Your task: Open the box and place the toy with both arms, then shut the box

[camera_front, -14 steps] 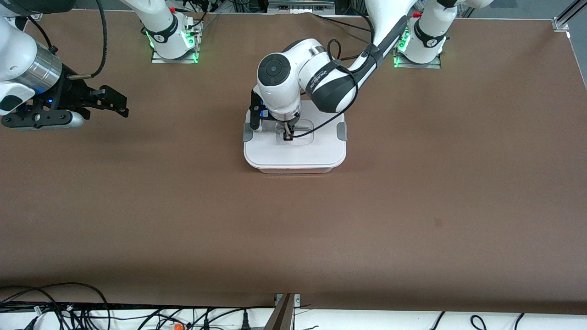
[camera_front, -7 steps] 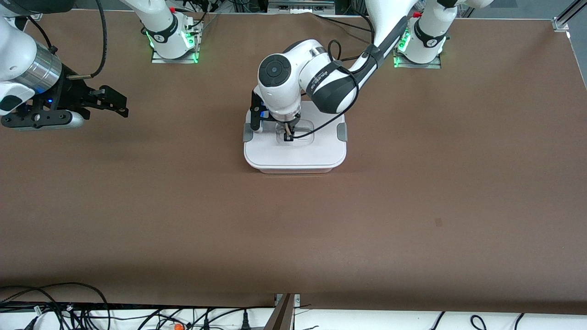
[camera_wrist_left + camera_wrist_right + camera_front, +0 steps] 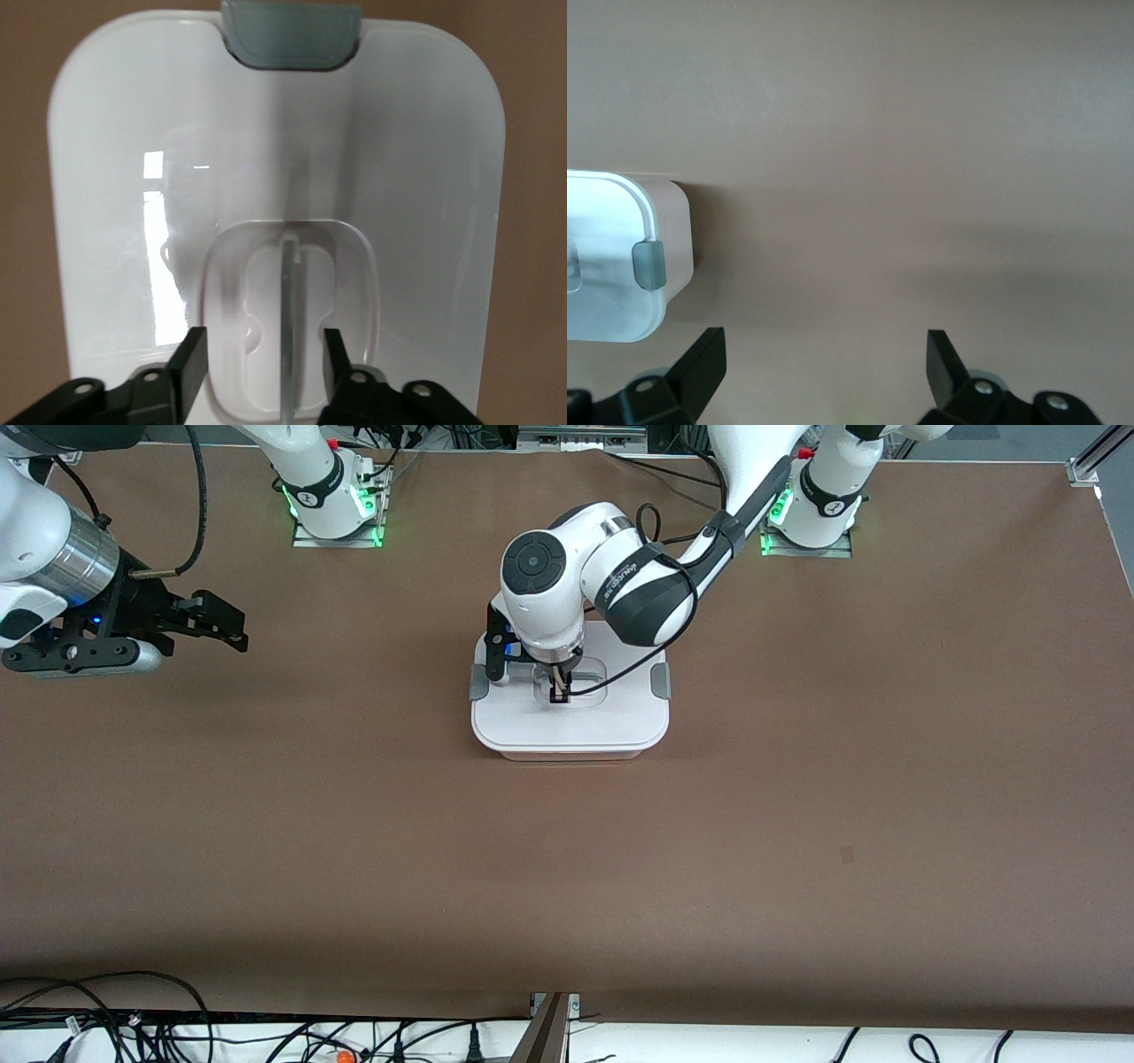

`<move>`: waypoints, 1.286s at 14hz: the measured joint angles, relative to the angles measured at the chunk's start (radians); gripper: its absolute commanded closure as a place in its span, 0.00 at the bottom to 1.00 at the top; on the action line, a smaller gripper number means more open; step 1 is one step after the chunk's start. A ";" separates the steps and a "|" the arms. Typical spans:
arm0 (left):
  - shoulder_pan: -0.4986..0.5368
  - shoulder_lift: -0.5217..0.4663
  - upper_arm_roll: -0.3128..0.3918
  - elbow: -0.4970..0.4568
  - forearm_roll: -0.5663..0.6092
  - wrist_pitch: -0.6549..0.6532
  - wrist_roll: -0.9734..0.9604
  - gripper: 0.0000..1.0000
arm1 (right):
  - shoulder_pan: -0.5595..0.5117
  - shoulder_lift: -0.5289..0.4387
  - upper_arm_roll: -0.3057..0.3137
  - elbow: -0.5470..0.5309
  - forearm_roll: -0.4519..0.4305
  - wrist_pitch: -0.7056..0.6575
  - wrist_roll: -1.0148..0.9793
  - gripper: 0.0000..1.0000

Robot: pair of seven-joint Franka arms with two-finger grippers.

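The left hand (image 3: 260, 354) is sitting spread astride the handle (image 3: 288, 319) on the box (image 3: 569, 726) lid, risking snagging it upward, while the right hand (image 3: 826, 359) is waiting spread over bare worktop (image 3: 797, 824).

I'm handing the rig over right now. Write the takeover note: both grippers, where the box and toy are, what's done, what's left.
Left gripper: over the middle of the box lid, fingers open either side of the clear handle, not gripping it.
Right gripper: open, waiting over bare table at the right arm's end.
Box: mid-table, lid seated; grey side clips lie against the lid's edges.
Toy: not visible in any view; whether it sits inside cannot be told through the lid.
Done: lid is on.
Left: confirm the toy is inside and the clips are latched, then lift the left arm clear.
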 measured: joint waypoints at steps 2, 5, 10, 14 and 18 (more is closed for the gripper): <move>0.014 -0.004 0.005 0.042 0.000 0.000 -0.002 0.00 | 0.000 0.000 0.000 0.000 0.000 0.000 0.000 0.00; 0.067 -0.012 0.017 0.098 0.000 -0.001 -0.010 0.00 | 0.000 0.000 0.000 0.000 0.000 0.000 0.000 0.00; 0.172 -0.014 0.102 0.131 -0.003 -0.001 -0.044 0.00 | 0.000 0.000 -0.001 0.000 0.000 0.000 0.000 0.00; 0.323 -0.022 0.133 0.164 -0.006 0.003 -0.067 0.00 | 0.000 0.000 -0.001 0.000 0.000 0.000 0.000 0.00; 0.501 -0.070 0.141 0.153 -0.007 0.062 -0.140 0.00 | 0.000 0.000 -0.001 0.000 0.000 0.000 -0.001 0.00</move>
